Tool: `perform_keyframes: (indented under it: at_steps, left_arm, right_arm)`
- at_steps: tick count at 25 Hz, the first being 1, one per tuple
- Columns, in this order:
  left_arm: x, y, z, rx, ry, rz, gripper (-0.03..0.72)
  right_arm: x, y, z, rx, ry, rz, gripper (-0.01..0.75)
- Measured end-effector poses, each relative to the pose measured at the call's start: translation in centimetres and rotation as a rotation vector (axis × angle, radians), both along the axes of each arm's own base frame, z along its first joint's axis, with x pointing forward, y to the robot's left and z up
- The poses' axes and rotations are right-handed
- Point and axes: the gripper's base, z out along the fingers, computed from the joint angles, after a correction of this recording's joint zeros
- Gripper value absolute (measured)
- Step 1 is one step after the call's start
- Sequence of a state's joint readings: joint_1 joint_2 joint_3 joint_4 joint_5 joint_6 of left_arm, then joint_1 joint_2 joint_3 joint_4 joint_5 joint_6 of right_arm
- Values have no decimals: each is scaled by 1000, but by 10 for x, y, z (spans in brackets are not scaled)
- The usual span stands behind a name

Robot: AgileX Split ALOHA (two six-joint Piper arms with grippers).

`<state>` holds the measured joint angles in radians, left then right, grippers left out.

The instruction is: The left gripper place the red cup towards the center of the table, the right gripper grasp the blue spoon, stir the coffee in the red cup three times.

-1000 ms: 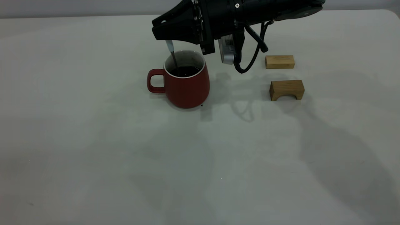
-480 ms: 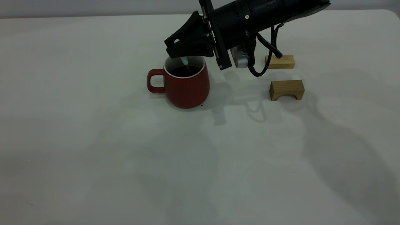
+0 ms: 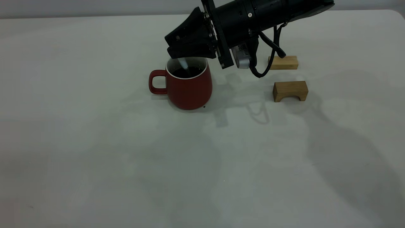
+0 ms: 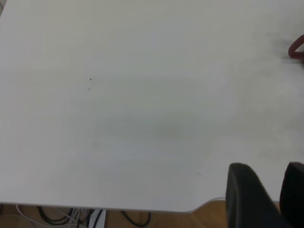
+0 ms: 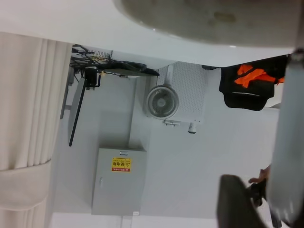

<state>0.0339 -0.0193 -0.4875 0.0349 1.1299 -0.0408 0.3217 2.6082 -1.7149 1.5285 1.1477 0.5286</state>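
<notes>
Right gripper (image 3: pixel 177 50) of mine hung just over the back rim of the red cup (image 3: pixel 189 85), fingers letting go of the blue spoon (image 3: pixel 183 63). Its pale handle sloped down from my fingertips into the cup, and its lower end dipped into the coffee (image 3: pixel 187 72). The cup stood upright on the table (image 3: pixel 95 142), directly below and slightly nearer than my fingertips, handle pointing toward the left side. Beyond the cup, off to my arm's side, sat two wooden blocks (image 3: pixel 290 91), well apart from it. My left gripper (image 4: pixel 263 194) hovered at the table's edge, far from the cup; its fingers stood apart with nothing between them.
</notes>
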Motion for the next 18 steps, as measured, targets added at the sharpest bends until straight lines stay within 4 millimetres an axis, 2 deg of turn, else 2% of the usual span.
perform_keyframes:
  at_steps: [2,5,9,11,15,18]
  left_arm:
    - [0,0,0,0,0,0,245]
    - [0,0,0,0,0,0,245]
    - [0,0,0,0,0,0,245]
    - [0,0,0,0,0,0,245]
    - [0,0,0,0,0,0,245]
    - [0,0,0,0,0,0,245]
  right_arm:
    - [-1,0,4,-16,-19,22,451]
    - [1,-3,31,-44,-95,65,546]
    - [1,-18,97,-121,-286,154,580]
    - [-5,-29,136,-219,-418,234,580]
    - [-27,-54,207,-479,-676,400,580]
    - [-47,-74,257,-649,-846,460,580]
